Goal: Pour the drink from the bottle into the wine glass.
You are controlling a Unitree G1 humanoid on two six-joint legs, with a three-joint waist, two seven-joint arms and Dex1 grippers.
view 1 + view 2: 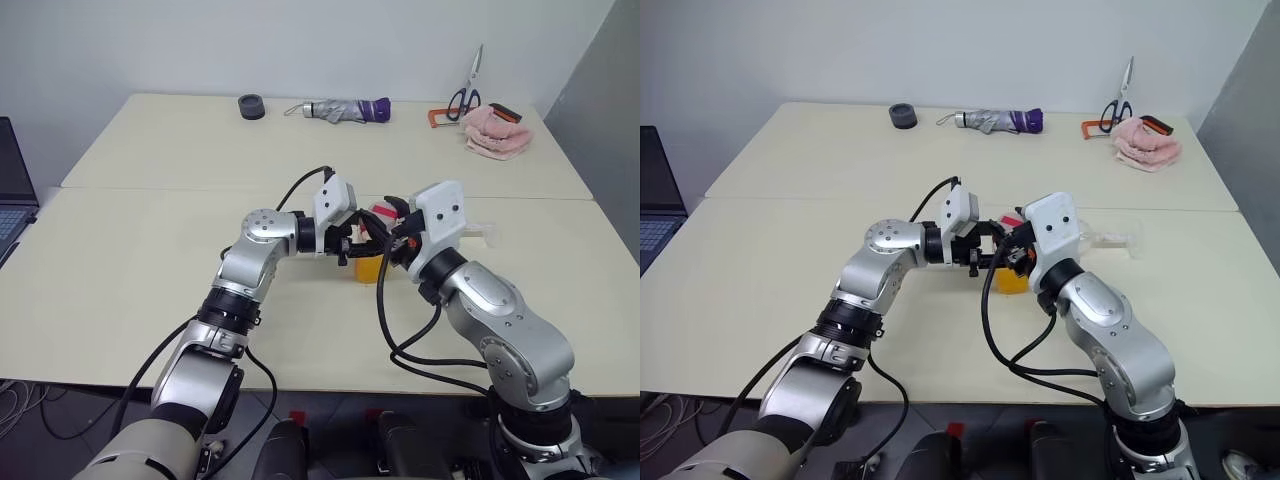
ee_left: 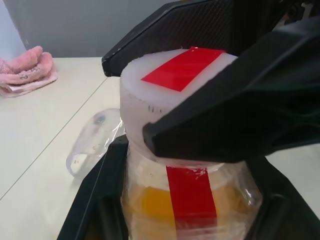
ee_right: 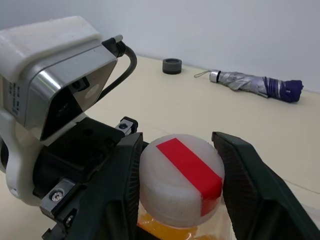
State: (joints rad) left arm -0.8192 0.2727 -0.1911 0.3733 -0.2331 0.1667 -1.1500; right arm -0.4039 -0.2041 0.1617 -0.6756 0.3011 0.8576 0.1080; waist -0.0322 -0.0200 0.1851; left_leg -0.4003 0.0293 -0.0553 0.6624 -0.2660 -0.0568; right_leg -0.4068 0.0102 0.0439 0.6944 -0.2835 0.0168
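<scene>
Orange drink [image 2: 150, 205] inside bottle [image 2: 175, 150]

A: Room, item one: the surface [image 1: 150, 260], cream-coloured, made of two tops set edge to edge with a straight seam running across between them.

B: Noted. Backdrop?

A: Plain pale wall [image 1: 300, 40] behind the far edge; a grey panel [image 1: 600, 110] stands at the right side. Light is even, with soft shadows.

B: Objects along the far edge?

A: A dark round ring [image 1: 251, 106], a folded grey umbrella with purple end [image 1: 345, 110], scissors [image 1: 466, 92] leaning by the wall, an orange-handled tool [image 1: 437, 117], and a pink cloth [image 1: 494, 133] bunched up. At the left edge, a laptop [image 1: 12, 190], partly cut off.

B: Below?

A: Cables on the floor [image 1: 40, 420], lower left.
</scene>
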